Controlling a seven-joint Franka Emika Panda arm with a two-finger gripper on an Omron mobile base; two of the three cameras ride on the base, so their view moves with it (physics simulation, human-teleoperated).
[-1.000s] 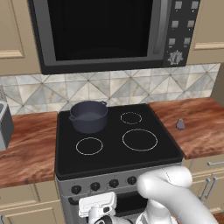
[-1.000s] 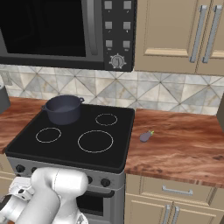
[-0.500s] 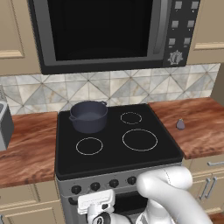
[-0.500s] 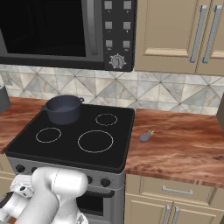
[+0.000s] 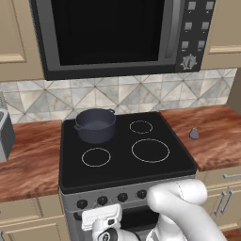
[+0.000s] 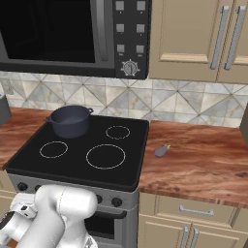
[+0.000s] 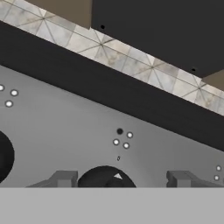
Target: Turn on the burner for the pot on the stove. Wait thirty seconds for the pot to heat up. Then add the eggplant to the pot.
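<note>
The dark blue-grey pot stands on the back left ring of the stove. On the wooden counter to the stove's right lies the small grey-purple eggplant. My gripper is low in front of the stove's grey front panel. Its dark fingertips stand on either side of a black knob, with a gap on each side. My white hand sits just below the knob row.
A black microwave hangs above the stove. Wooden counters flank the range, with beige cabinets above on the right. A grey appliance stands at the left counter's edge. Another knob shows at the hand view's left.
My hand has edged slightly upward toward the knob row. The pot and eggplant have not moved.
</note>
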